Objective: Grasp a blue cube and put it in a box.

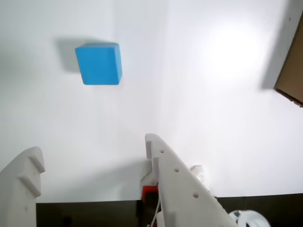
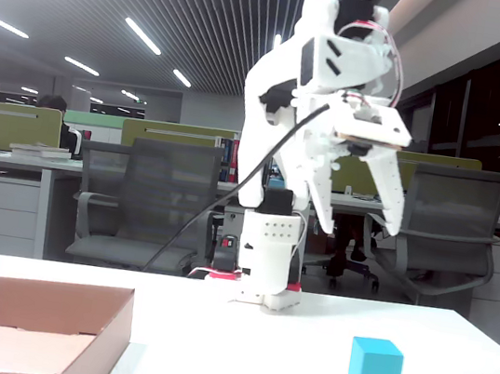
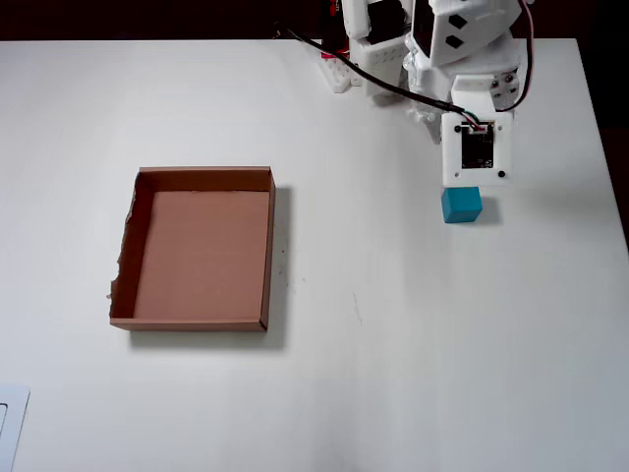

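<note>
The blue cube rests on the white table, up and left of centre in the wrist view, apart from both white fingers. My gripper is open with nothing between its fingers. In the fixed view the gripper hangs high above the table, fingers pointing down, and the cube sits below it, slightly to the right. From overhead, the arm's wrist covers the fingers and the far edge of the cube. The brown cardboard box lies empty well to the left of the cube, and one corner shows in the wrist view.
The arm's base stands at the table's far edge with a black cable running to the wrist. The table's right edge is close to the cube. A white object lies at the lower left corner.
</note>
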### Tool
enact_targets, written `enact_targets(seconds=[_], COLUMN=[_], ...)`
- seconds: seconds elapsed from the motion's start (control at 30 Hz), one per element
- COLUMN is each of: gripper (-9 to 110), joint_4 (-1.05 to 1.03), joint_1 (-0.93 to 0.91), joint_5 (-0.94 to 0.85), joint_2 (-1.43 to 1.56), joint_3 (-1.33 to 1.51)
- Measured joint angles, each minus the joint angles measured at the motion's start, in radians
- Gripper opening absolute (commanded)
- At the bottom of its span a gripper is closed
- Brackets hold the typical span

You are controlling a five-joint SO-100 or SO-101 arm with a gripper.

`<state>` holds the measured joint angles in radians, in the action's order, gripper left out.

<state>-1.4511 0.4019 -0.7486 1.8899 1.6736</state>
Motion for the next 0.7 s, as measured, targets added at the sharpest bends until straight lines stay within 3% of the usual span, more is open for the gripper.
enact_targets(seconds=[0.3,0.7], gripper=[29,31], joint_4=[0.055,0.158], joint_1=[0.074,0.032], joint_5=[0.052,0.054], joint_2=[-0.219,-0.284], joint_3=[-0.086,0.0])
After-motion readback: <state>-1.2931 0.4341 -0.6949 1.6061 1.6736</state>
